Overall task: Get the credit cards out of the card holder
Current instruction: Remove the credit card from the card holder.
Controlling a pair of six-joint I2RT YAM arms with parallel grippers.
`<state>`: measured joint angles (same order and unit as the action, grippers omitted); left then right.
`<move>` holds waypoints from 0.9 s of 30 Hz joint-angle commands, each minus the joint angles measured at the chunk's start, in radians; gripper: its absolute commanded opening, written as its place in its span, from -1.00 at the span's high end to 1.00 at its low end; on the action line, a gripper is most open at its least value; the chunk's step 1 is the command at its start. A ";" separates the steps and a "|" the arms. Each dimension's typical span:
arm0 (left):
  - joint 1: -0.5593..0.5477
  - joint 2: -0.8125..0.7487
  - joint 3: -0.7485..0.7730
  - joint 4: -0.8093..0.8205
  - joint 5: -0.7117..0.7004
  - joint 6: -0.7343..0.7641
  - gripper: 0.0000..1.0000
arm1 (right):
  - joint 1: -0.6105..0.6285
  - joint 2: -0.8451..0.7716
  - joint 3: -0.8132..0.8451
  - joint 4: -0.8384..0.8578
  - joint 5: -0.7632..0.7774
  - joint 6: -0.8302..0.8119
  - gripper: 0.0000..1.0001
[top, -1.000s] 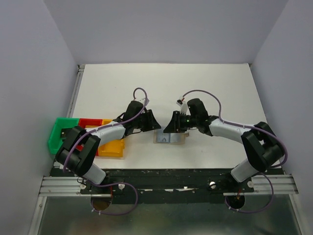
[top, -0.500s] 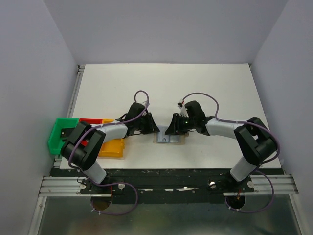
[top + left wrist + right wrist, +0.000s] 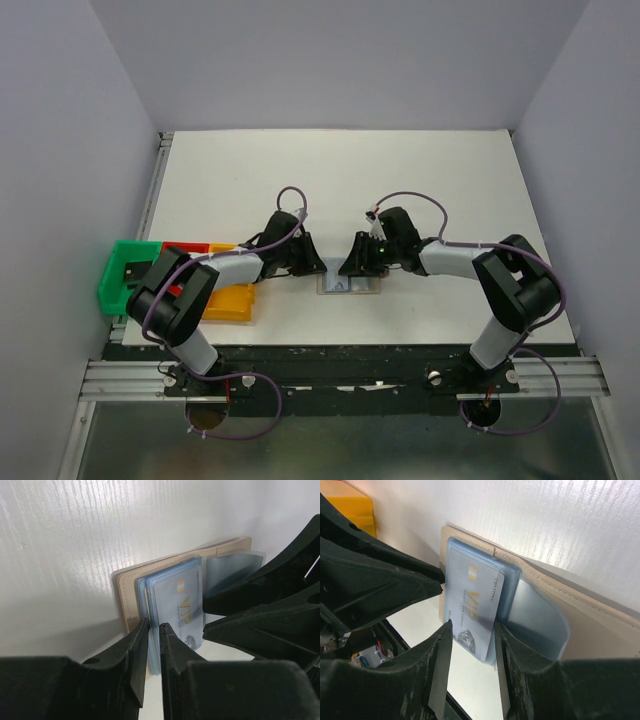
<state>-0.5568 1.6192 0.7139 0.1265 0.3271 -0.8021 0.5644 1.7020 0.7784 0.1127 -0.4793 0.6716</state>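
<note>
The card holder (image 3: 350, 285) lies open on the white table between both grippers, tan outside (image 3: 580, 605), blue-grey sleeves inside (image 3: 150, 587). A silver-grey credit card (image 3: 472, 605) marked VIP lies on the left panel and also shows in the left wrist view (image 3: 182, 605). My left gripper (image 3: 153, 630) is closing at the left edge of the holder's blue-grey sleeve. My right gripper (image 3: 471, 635) is part open at the card. In the top view the left gripper (image 3: 312, 266) and right gripper (image 3: 350, 268) nearly meet over the holder. The other cards are hidden.
A green bin (image 3: 125, 272), a red bin (image 3: 185, 248) and a yellow bin (image 3: 232, 300) stand at the table's left edge; the yellow one shows in the right wrist view (image 3: 347, 502). Grey walls enclose the table on three sides.
Both arms have dropped lower and closer onto the holder. The left gripper has stayed at its left edge. The holder has hardly moved.
</note>
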 commanded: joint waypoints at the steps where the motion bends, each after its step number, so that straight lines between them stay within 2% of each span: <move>1: -0.014 0.014 0.001 -0.001 -0.023 -0.008 0.44 | -0.011 0.019 -0.019 0.038 0.004 0.020 0.05; 13: -0.025 0.028 -0.001 -0.008 -0.040 -0.006 0.49 | -0.024 0.045 -0.047 0.082 -0.039 0.060 0.06; 27: -0.032 0.051 0.001 -0.010 -0.048 -0.006 0.56 | -0.052 0.085 -0.140 0.355 -0.171 0.190 0.06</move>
<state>-0.5720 1.6390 0.7139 0.1356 0.3054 -0.8097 0.5106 1.7519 0.6739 0.3717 -0.5938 0.8139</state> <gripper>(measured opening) 0.226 0.467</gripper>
